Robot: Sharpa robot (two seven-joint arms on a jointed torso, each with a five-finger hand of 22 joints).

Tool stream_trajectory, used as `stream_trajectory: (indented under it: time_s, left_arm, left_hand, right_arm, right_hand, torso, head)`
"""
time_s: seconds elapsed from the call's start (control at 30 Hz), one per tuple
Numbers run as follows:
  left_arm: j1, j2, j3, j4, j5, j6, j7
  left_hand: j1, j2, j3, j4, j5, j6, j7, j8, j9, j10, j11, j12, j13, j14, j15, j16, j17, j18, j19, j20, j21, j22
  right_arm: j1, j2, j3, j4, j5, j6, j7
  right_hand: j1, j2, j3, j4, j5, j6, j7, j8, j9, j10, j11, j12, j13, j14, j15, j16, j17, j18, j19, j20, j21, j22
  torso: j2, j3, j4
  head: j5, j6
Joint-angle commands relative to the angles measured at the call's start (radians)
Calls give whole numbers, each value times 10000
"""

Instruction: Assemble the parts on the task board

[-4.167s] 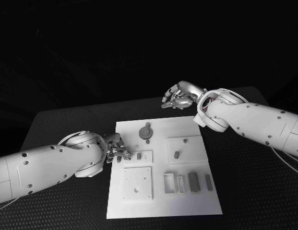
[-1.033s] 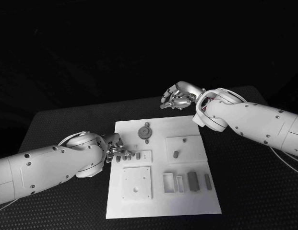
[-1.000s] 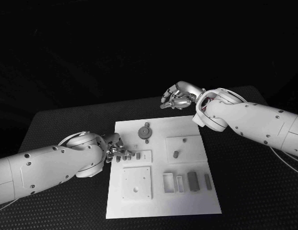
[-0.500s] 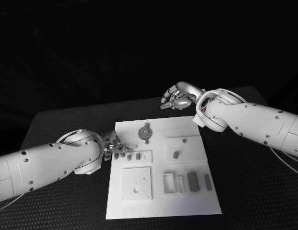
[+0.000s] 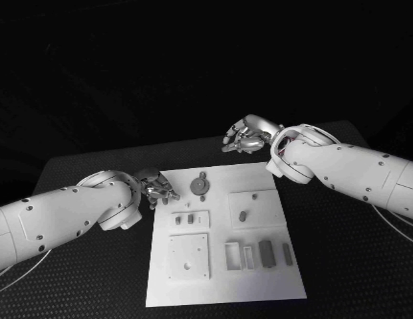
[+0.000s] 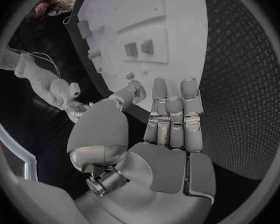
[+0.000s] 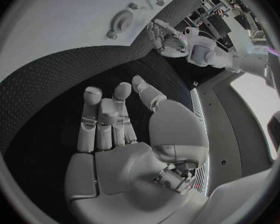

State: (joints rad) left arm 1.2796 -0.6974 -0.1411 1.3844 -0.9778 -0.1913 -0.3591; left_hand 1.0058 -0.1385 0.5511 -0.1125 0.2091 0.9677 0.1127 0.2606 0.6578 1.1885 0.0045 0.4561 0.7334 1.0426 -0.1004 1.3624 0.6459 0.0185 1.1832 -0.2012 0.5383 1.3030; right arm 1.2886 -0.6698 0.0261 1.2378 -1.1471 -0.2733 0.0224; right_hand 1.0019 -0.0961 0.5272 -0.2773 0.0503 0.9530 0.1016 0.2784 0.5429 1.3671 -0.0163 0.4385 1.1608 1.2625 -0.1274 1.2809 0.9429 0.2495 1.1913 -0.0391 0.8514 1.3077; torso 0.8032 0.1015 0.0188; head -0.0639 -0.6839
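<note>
**Hovering hands, nothing held**

Partly open and empty, the left hand is seen at the left edge of the board. The right hand is held beyond the far edge, fingers apart, nothing gripped. Grey parts are left lying on the board, near its front.

I work in what looks like a robotics lab. My two white arms reach over a black table with a textured mat, and a white task board lies in the middle, set with small grey parts in neat recesses. Past my right hand I see shelves of equipment and a pale floor.
</note>
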Motion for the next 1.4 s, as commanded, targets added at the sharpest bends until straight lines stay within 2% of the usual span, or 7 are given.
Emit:
stream_trajectory:
  time_s: [0.03,0.1,0.2,0.37,0.57,0.93,1.4]
  left_arm:
    - [10,57,1,17,-80,-972,2245]
    - [11,88,1,77,-660,-1086,2645]
    - [10,163,0,160,-1660,-1313,3002]
    - [5,347,-13,238,-3162,-1752,3283]
    - [-5,553,-19,206,-4840,-1730,3284]
    - [-103,988,-24,24,-5865,-1218,2793]
    - [-276,1331,-29,-504,-6312,-944,2776]
  left_hand:
    - [432,159,134,-681,187,-57,217,51,45,-706,307,-523,-374,-681,290,-728,-344,244,-729,319,-650,-332]
    - [843,232,298,-1193,189,-178,289,30,27,-858,471,-929,-803,-826,453,-1107,-544,207,-877,470,-1014,-597]
    - [1066,242,443,-1558,18,-266,347,-33,-79,-865,701,-1659,-1578,-1095,708,-1781,-861,162,-1174,715,-1603,-1006]
    - [1281,12,347,-1678,-773,-319,292,-111,-237,-675,795,-2389,-2313,-913,789,-1940,-894,250,-979,791,-1797,-1166]
    - [1676,-5,251,-1701,-1024,-85,224,-75,-364,-142,701,-2923,-2830,-299,664,-1655,-693,439,-283,688,-1544,-1001]
    - [1907,-46,241,-1704,-1001,-197,332,-303,-635,-448,908,-3762,-3417,61,833,-1510,-547,703,72,816,-1360,-747]
    - [1768,-282,11,-1656,-1014,-269,283,-404,-816,-528,979,-3926,-3795,224,898,-1181,-411,909,293,887,-1101,-393]
  right_arm:
    - [-4,7,5,-32,5,6,95]
    - [-4,2,5,-50,6,7,91]
    - [-4,15,5,-70,7,6,98]
    - [-4,18,5,-81,8,8,101]
    - [-4,36,5,-87,8,8,105]
    - [-4,62,5,-84,8,9,115]
    - [-4,71,5,-86,8,6,124]
  right_hand:
    - [2,23,15,-51,-15,-48,2,-28,8,-38,32,-58,16,-4,55,-32,13,123,37,-63,-58,169]
    - [1,21,14,-51,-15,-49,2,-29,8,-38,32,-58,16,-4,56,-33,13,123,37,-62,-59,169]
    - [1,22,14,-50,-15,-51,3,-31,9,-39,33,-59,16,-4,57,-33,12,123,36,-62,-59,169]
    - [0,23,13,-49,-15,-52,4,-32,9,-39,34,-59,16,-5,58,-34,12,123,36,-61,-60,169]
    - [-3,23,10,-47,-15,-55,5,-34,10,-39,36,-59,16,-5,59,-34,13,123,36,-60,-60,169]
    - [-6,21,7,-46,-15,-58,7,-37,11,-38,37,-59,17,-4,61,-34,13,123,37,-58,-60,169]
    - [-8,19,3,-46,-15,-63,9,-42,13,-37,39,-59,18,-3,63,-33,14,123,38,-58,-60,169]
  torso:
    - [4,0,8]
    - [9,-5,9]
    - [14,-9,15]
    - [9,-14,22]
    - [12,-17,12]
    - [8,-8,-2]
    - [3,-4,5]
  head:
    - [-24,37]
    - [-26,35]
    - [-25,45]
    - [-21,69]
    - [-7,78]
    - [-28,100]
    - [-61,62]
